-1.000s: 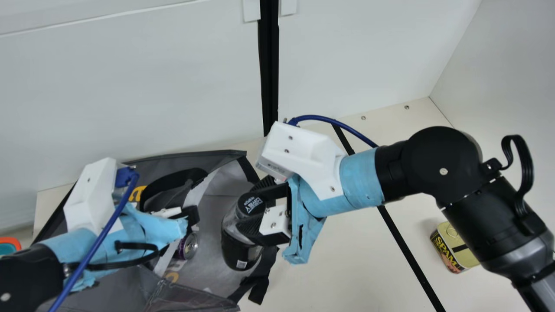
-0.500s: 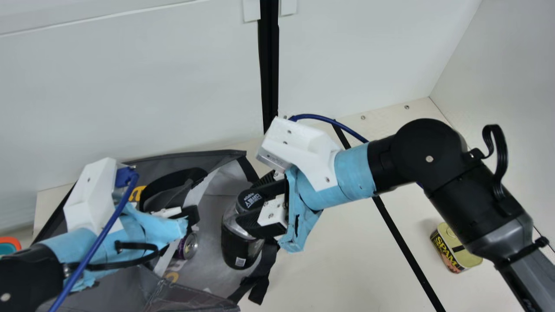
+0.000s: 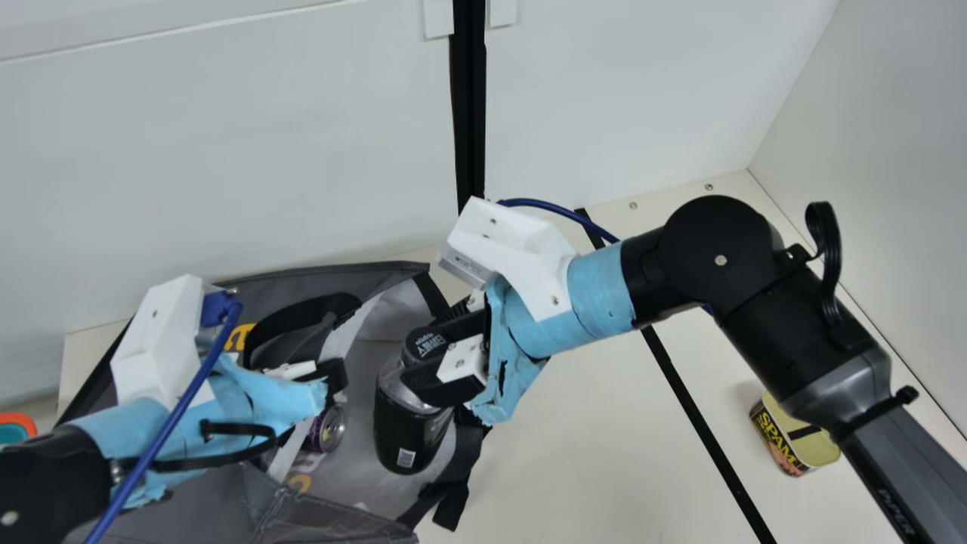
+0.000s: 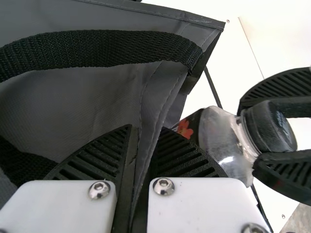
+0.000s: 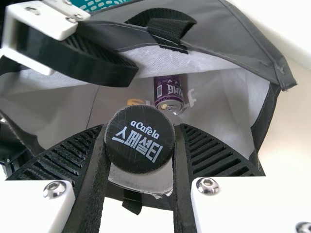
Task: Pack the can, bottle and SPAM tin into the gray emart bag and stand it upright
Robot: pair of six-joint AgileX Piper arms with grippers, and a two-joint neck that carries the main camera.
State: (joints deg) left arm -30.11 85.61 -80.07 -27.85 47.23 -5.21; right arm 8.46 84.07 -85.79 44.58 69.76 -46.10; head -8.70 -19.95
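The gray bag (image 3: 325, 279) lies on its side with its mouth open. My left gripper (image 3: 336, 378) is at its edge; in the left wrist view that gripper (image 4: 133, 170) is shut on the bag's gray fabric (image 4: 160, 97). In the main view my right gripper (image 3: 446, 347) is shut on the neck of the dark bottle (image 3: 412, 434) at the bag's mouth; in the right wrist view, the gripper (image 5: 140, 150) has the black cap (image 5: 140, 138) between its fingers. Inside the bag lies the purple can (image 3: 329, 429). The SPAM tin (image 3: 793, 434) stands on the table at the right.
A black strap (image 3: 453, 483) hangs from the bag's mouth. A black line (image 3: 702, 427) crosses the cream table (image 3: 589, 453) between bag and tin. White walls rise behind and at the right. An orange-rimmed object (image 3: 19, 423) sits at the far left.
My right arm has moved leftward and slightly away from the front, and the bottle has shifted slightly left with its gripper, further over the bag's mouth. The left arm has kept still.
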